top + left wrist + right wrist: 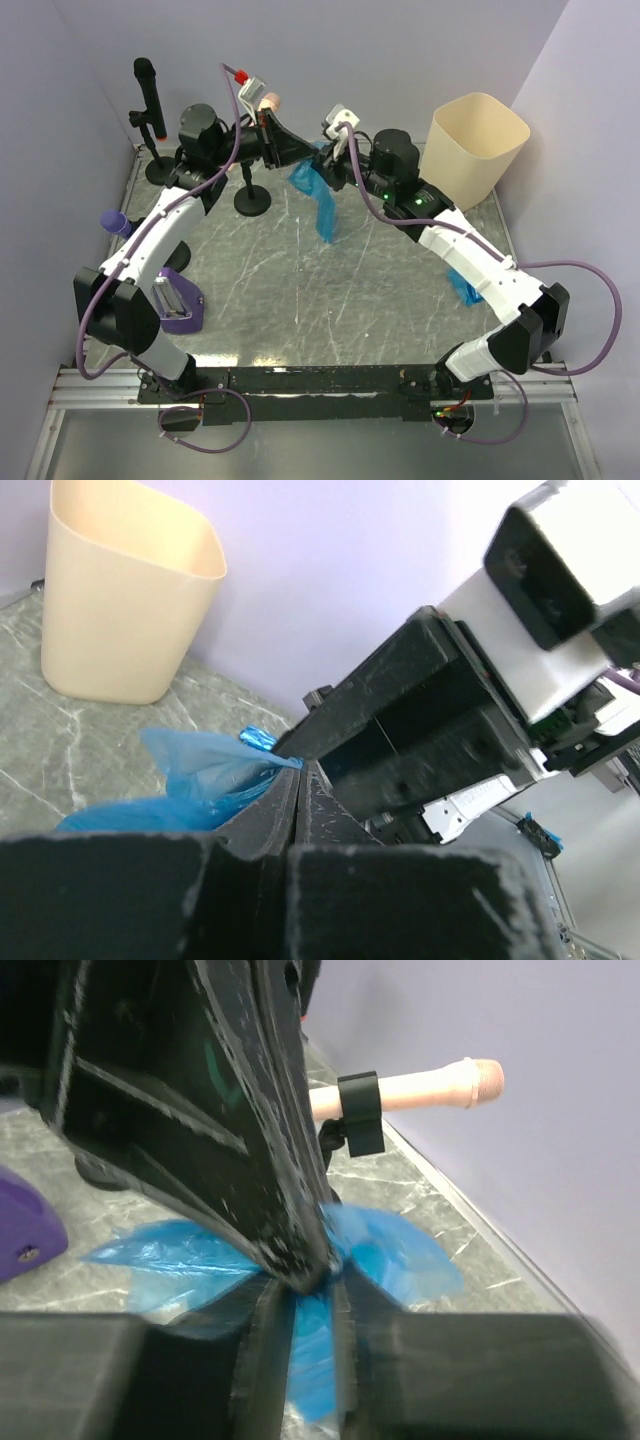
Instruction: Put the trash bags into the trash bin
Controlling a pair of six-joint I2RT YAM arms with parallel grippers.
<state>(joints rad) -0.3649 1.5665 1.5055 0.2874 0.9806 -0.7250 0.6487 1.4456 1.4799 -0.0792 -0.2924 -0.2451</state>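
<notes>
Two-arm grasp of one bag. The left jaws and the right jaws meet tip to tip, each clenched on the same bunched top of the blue trash bag (322, 208). Its loose body hangs below them toward the tabletop (300, 290). The trash bin (476, 145) stands upright to the right of the right jaws, well apart from the bag. A second blue bag (463, 290) lies well back from the right jaws, partly under that arm's forearm. For a clean carry, one pair of jaws should probably let go first, so the film is not stretched between two grips. The other pair should then lift until the hanging tail clears the bin's rim before moving over the opening. Both arms reach forward and inward, forearms converging, wrists turned toward each other.
</notes>
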